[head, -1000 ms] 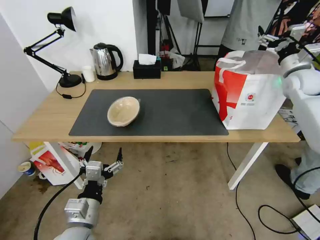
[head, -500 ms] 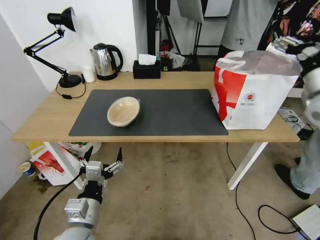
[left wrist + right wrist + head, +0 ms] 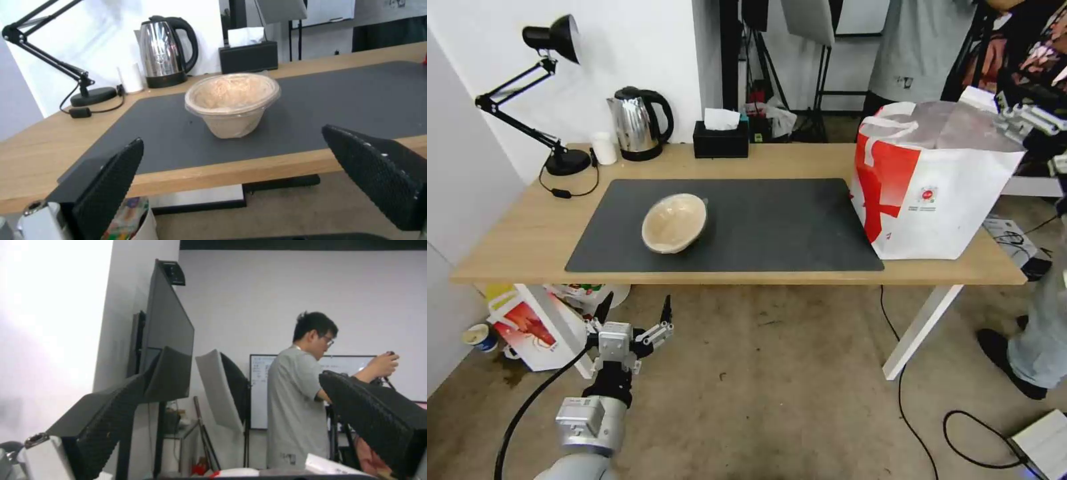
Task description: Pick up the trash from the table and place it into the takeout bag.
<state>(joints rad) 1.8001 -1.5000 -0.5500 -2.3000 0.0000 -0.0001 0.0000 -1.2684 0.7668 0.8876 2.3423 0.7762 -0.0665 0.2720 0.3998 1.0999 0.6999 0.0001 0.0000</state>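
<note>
Left tool (image 3: 635, 319) hangs low in the lower left of the head view, below the desk's front edge and over bare floor, its fingers (image 3: 111, 186) spread wide and holding nothing. Seen from its wrist, the tan paper bowl (image 3: 232, 101) stands upright between the two spread fingers but well beyond them, back from the desk's front edge. That bowl (image 3: 674, 223) sits left of centre on the dark grey mat (image 3: 774, 227), with open mat all around it and a long clear stretch of mat to its right. At the right end of the desk (image 3: 514, 240) stands the takeout bag (image 3: 934, 193), white with a red side panel, its mouth open upward and its base partly on the mat's right edge. Right tool (image 3: 1030, 117) is up at the right edge of the frame, just beside the bag's upper far corner, its fingers (image 3: 104, 433) parted and empty. Along the desk's back edge, upper left, stand a black desk lamp (image 3: 540, 80), a small white cup (image 3: 604, 147), a steel kettle (image 3: 638, 124) and a black tissue box (image 3: 721, 138). Under the desk at lower left lies a smaller bag printed with red (image 3: 527, 330).
</note>
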